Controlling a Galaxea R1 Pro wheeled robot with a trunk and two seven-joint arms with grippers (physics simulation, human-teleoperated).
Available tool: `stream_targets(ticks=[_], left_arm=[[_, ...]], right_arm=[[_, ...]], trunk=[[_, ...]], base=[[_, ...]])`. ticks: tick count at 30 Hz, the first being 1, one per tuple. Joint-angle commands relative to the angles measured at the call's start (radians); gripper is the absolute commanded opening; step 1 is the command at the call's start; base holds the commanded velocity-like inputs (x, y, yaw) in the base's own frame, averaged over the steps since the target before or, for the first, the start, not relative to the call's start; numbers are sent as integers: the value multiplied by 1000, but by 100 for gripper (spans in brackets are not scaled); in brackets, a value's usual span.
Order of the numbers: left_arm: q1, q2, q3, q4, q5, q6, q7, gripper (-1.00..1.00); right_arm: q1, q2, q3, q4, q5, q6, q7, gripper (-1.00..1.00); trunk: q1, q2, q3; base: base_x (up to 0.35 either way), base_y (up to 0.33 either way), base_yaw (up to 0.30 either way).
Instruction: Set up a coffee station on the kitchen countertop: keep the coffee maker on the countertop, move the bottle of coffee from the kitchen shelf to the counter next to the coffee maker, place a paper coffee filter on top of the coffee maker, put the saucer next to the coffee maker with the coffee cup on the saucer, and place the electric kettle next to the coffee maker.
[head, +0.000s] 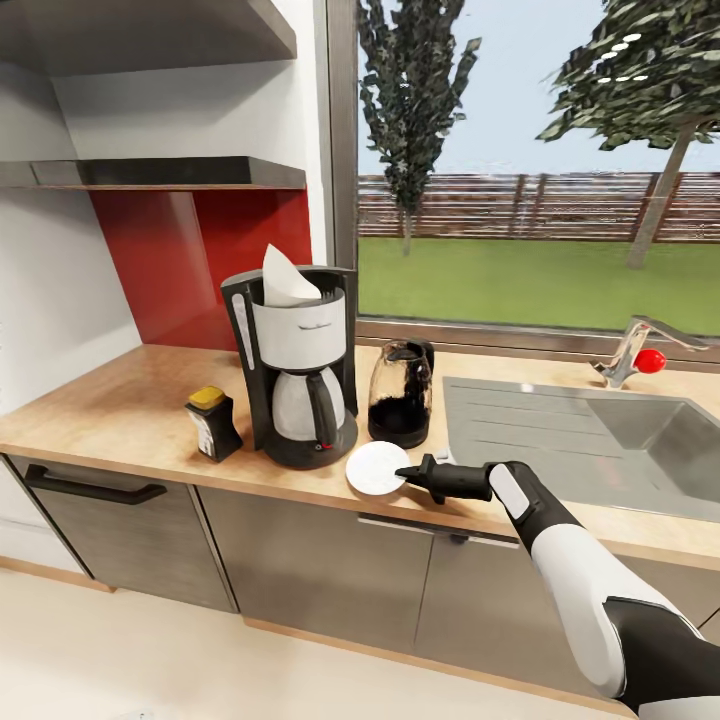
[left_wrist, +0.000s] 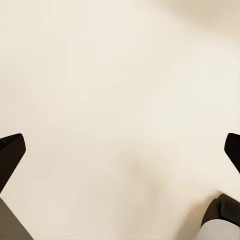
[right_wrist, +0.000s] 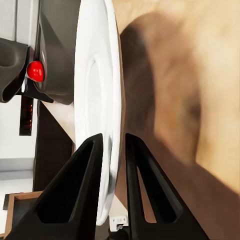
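Saucer (head: 377, 468) sits clenched by its rim in my right claw (head: 408, 473), coffee maker (head: 297, 362) at eleven o'clock, counter just beneath.

You've got a plain white saucer (head: 376, 468) pinched in the black right gripper (head: 404, 472), over a pale wood-grain countertop (head: 120, 400). At ten o'clock, the coffee maker (head: 298, 365) is black and grey with a red switch and white paper filter (head: 285, 278). The dark coffee bottle (head: 213, 423) wears a yellow cap; the kettle (head: 401, 392) is black.
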Motion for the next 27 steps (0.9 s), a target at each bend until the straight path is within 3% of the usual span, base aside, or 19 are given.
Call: stream_targets(ticks=[1,19,20,27], left_arm=[[-1,0,-9,-1,6,5,4,100],[-1,-1,-9,-1,6,5,4,100],[-1,-1,-9,-1,6,5,4,100],[-1,-1,-9,-1,6,5,4,100]], right_arm=[[0,1,-2,12,27,-1,5,-100],[0,-1,-2,12,27,2,7,-100],[0,-1,-2,12,27,2,7,100],[0,-1,-2,12,27,2,7,100]], trunk=[[0,-1,-1],[0,-1,-1],[0,-1,-1],[0,-1,-1]], base=[[0,70,0],[0,6,0],[0,0,0],[0,0,0]])
